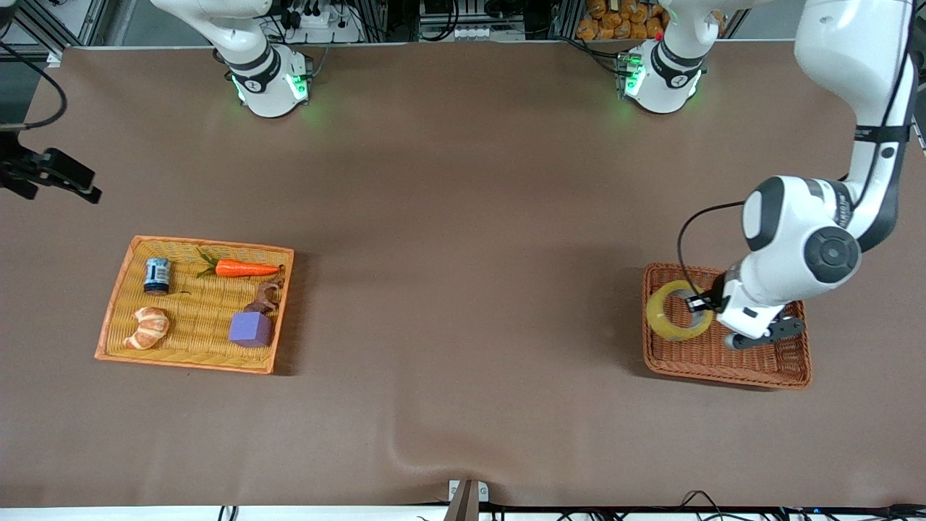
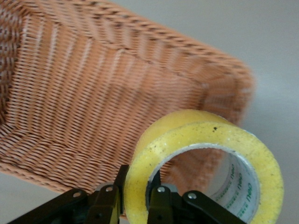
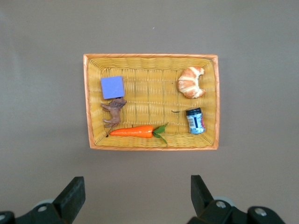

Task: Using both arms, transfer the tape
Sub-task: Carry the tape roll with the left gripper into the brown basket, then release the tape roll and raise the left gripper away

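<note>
Currently left gripper clamped on the wall of the tape, one finger inside the core, roll tilted up over the brown wicker basket; rim grip leaves the ring free for a handover. Right gripper hanging with fingers spread wide, waiting above table beside the yellow tray. Next probably: open and leave the tape in the brown basket.
</note>
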You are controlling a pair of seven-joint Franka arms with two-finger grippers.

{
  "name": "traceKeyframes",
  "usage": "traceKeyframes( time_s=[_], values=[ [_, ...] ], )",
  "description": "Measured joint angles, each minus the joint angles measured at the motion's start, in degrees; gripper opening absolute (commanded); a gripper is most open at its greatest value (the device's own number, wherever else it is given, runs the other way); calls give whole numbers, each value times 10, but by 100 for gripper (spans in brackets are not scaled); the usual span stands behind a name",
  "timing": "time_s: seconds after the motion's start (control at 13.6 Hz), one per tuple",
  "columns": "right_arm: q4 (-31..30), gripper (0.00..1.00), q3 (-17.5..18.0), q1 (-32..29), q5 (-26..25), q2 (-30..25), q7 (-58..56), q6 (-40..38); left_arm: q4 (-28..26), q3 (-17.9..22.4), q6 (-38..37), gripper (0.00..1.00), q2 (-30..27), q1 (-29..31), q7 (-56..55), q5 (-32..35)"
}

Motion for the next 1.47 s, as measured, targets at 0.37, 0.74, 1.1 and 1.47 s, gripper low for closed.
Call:
traceKeyframes(
  time_s=[0.37, 0.74, 1.1, 1.47],
  values=[
    [16, 100, 0, -28, 0, 0, -42, -25, 0, -1, 1, 27, 9, 45, 77, 0],
    [16, 100, 5, -28, 2, 0, -42, -25, 7, -1, 3, 100, 11, 52, 79, 0],
    [16, 100, 8, -28, 3, 0, -43, -26, 94, -3, -85, 100, -27, 52, 136, 0],
    [16, 100, 8, -28, 3, 1, -43, -28, 190, -2, -291, 100, -121, 70, 212, 0]
  ],
)
